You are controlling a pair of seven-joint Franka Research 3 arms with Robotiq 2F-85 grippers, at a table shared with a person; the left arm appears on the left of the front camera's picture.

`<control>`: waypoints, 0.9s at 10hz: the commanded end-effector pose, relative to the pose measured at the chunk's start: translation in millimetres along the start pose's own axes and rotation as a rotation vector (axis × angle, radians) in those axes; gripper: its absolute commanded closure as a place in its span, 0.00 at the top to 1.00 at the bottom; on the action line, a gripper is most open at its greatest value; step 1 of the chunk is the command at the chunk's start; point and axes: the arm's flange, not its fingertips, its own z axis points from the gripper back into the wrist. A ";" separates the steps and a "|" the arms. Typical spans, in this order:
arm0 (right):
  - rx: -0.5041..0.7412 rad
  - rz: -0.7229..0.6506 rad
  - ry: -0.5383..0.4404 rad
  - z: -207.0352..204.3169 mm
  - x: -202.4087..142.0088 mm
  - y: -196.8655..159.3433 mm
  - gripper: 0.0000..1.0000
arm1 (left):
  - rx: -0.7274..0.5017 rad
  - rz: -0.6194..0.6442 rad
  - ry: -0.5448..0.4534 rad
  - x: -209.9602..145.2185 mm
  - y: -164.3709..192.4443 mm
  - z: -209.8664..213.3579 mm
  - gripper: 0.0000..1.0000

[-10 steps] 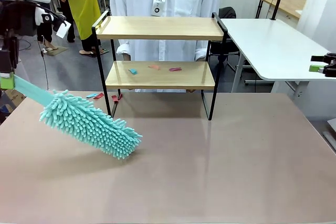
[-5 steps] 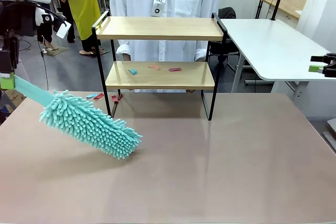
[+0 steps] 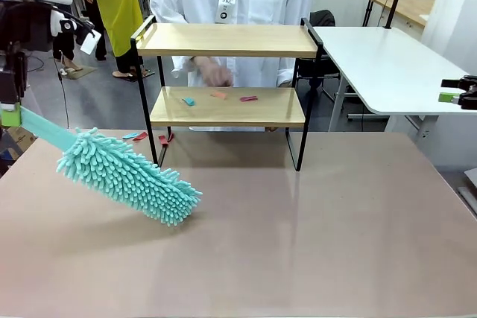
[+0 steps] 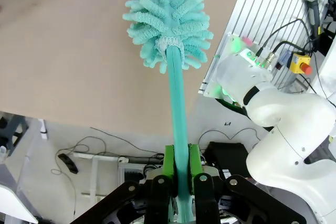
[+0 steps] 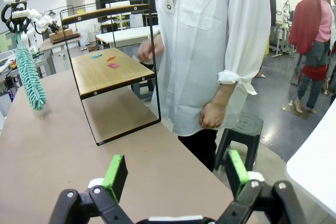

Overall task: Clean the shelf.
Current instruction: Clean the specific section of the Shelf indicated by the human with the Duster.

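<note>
L gripper (image 4: 181, 163) on duster (image 3: 130, 176); hand (image 3: 215, 74) now at shelf (image 3: 223, 40)

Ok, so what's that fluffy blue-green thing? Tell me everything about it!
It's a duster: a long head of soft, noodle-like teal strands on a flat teal handle. The left gripper is shut on the handle's end, holding it slanted with the head lowest. The head's tip is down at the brown table, in front of the shelf, towards its left side. Whether it touches the table is unclear.
</note>
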 end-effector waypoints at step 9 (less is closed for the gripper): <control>-0.003 0.005 0.002 -1.4 2.5 0.0 1.00 | 0.000 0.007 -0.001 -3.3 -3.7 1.9 0.13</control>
